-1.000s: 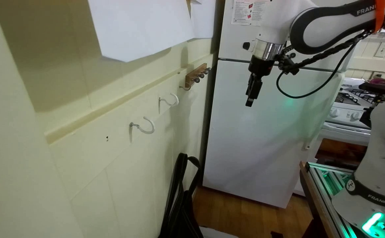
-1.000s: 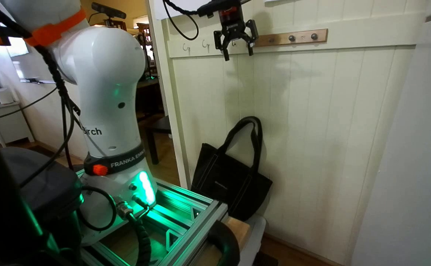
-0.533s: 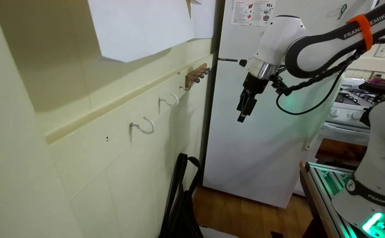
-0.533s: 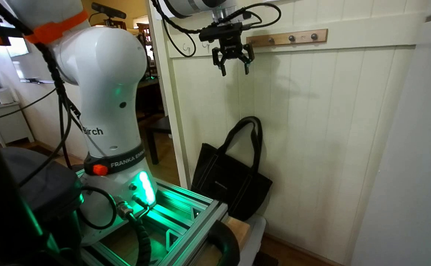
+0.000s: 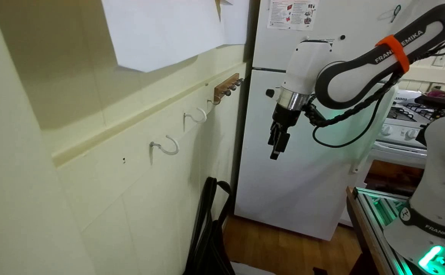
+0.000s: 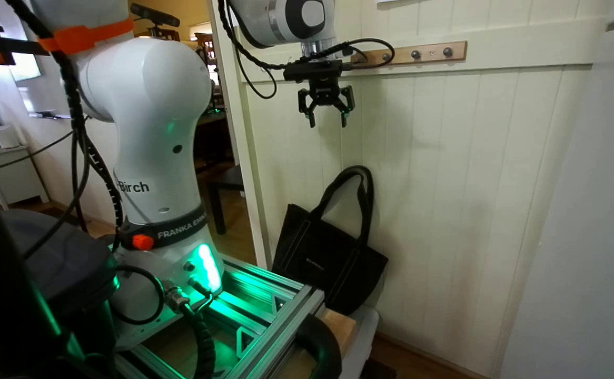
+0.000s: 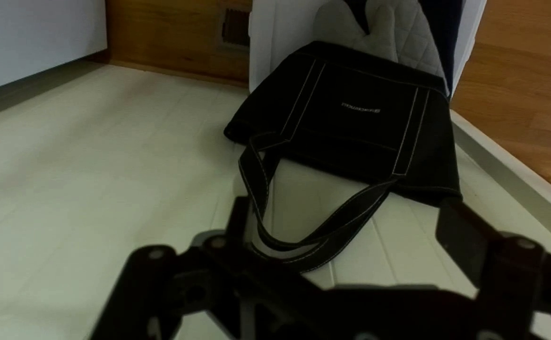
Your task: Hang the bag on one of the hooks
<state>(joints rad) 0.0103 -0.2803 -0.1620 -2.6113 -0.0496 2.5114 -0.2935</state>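
Green glow from the robot base (image 6: 170, 263); wrist view dim.

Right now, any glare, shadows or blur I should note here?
Both exterior views: the green base light glares, soft shadows lie on the wall; wrist view: dim, the fingers dark and soft-edged, the bag clearer.

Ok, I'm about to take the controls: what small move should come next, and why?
I'd probably ease the open gripper down and toward the wall, to the strap handles: it holds nothing, both exterior views show it above them, and they stand up from the tilted bag.
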